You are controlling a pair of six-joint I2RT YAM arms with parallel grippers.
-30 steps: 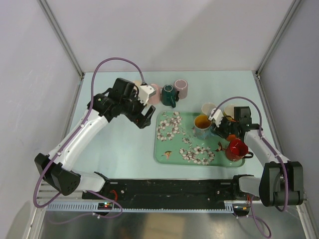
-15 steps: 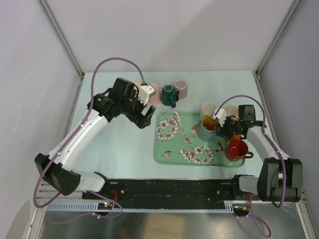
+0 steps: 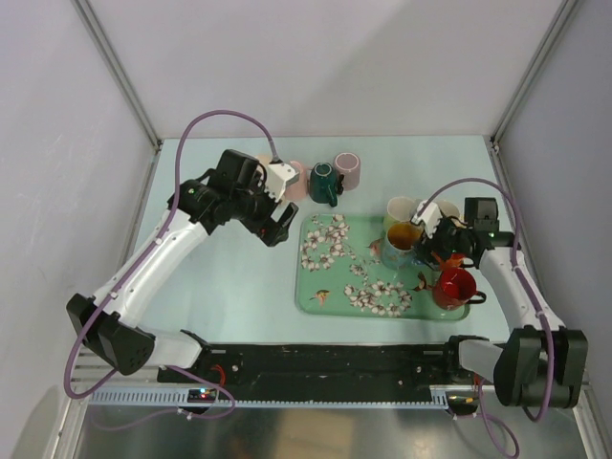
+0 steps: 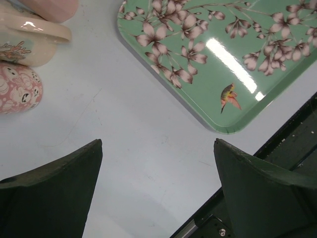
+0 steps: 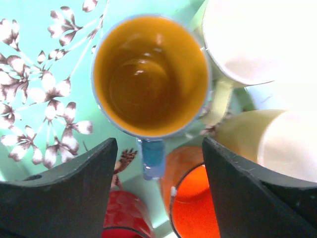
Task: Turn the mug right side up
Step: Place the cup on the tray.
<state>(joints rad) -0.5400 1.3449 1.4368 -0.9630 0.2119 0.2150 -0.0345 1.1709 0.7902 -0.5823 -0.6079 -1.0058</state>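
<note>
A pale blue table stands between plain grey-lilac walls. Two metal posts rise at its far corners. The light is soft and even.

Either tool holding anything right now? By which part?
Nothing held. Left tool open over table beside the tray. Right tool open above the upright orange-lined mug, fingers clear of its blue handle.

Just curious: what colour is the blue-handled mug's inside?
The mug is orange-yellow inside; right wrist view.
</note>
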